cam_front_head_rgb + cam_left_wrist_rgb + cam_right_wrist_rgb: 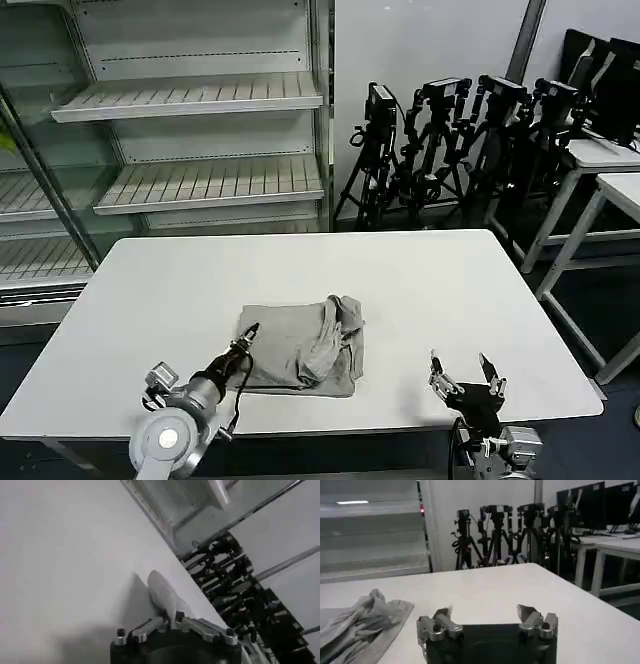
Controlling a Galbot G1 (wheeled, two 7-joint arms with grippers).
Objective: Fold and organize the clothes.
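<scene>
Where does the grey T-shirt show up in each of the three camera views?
Head view: T-shirt lies folded at the table's near-centre, the left claw at its left edge.
Left wrist view: a grey fold just beyond the claw.
Right wrist view: bunched at the left edge.
Shared landmark: the black tripods behind the table.

One T-shirt (303,347), one table (470,290), two grippers: left gripper (249,335), right gripper (465,372)

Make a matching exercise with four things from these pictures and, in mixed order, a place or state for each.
1. T-shirt
2. left gripper
3. right gripper
4. tripods

a. open, over bare table
b. behind the table, by the wall
c. shut, at the shirt's left edge
d. partly folded, bunched on one side

Pairs: 1-d, 2-c, 3-a, 4-b
</scene>
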